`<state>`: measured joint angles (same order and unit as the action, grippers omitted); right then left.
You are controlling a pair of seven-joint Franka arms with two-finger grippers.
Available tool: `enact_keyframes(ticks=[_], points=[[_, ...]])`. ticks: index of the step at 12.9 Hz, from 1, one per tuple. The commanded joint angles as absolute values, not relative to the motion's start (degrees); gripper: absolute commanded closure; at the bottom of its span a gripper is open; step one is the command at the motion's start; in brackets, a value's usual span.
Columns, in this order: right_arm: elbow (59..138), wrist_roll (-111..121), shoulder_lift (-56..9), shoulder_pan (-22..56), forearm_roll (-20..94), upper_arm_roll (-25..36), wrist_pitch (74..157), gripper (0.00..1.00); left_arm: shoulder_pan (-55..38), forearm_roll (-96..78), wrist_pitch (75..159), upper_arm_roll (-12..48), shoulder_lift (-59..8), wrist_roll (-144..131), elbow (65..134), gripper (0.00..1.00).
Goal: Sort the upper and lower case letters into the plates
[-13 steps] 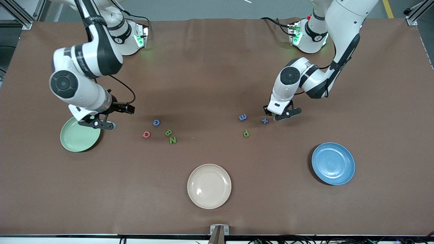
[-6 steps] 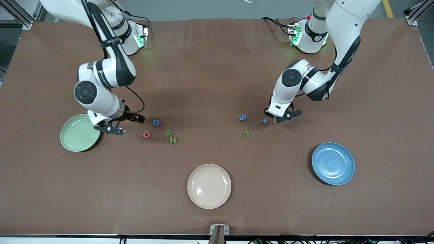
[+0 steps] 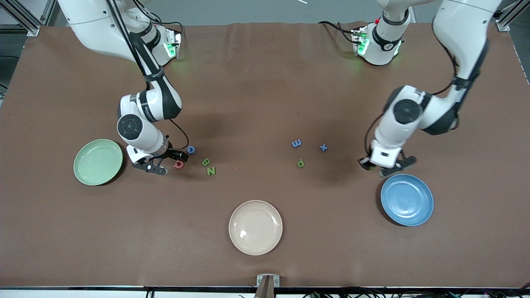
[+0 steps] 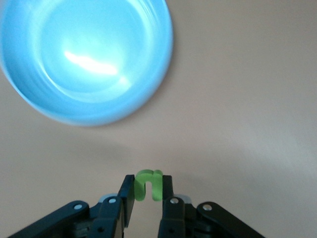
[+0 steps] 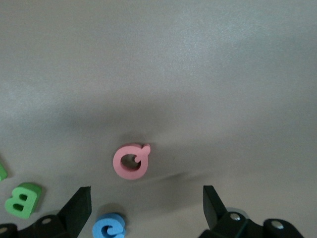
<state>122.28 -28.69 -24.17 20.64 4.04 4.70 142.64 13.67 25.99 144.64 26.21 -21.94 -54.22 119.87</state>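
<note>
You're looking at two glossy white arms with black joint bands and round grey end caps — thin black cables loop beside each wrist. Above each black claw sits a white block; silver screws dot the knuckles.

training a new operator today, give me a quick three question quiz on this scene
1. True or false: the left gripper is shut on a green letter.
2. Which plate is the left gripper closest to? A) green plate B) blue plate C) beige plate
3. Fill in: the open right gripper hangs over the ___ letter Q.

Key: 1 true; 2 B; 3 pink
</note>
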Motion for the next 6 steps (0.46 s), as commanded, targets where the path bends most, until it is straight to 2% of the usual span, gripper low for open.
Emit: enact_keyframes(ticks=[1,2,3,4,5,6], points=[[121.1,-29.0,-25.3,21.9,8.8,5.0,142.7,0.06,16.8,27.2,142.0,26.7,-27.8,-49.2,112.1,0.99],[120.4,-29.0,-26.0,22.1,10.4,5.0,143.0,0.08,17.6,27.2,142.0,26.6,-29.6,-48.1,110.3,0.97],[119.9,-29.0,-26.6,22.2,10.5,5.0,143.0,0.11,18.7,27.3,142.1,26.5,-31.8,-46.5,108.4,0.90],[119.6,-29.0,-26.8,22.2,10.5,5.0,143.1,0.15,19.9,27.4,141.9,26.5,-33.6,-44.8,106.6,0.89],[119.3,-29.0,-27.2,22.2,10.5,5.0,143.3,0.20,20.8,27.5,141.4,26.0,-35.2,-42.0,104.8,0.83],[119.0,-29.0,-27.7,22.1,10.5,5.0,143.4,0.23,21.3,27.5,141.2,24.6,-36.1,-38.9,103.9,0.63]])
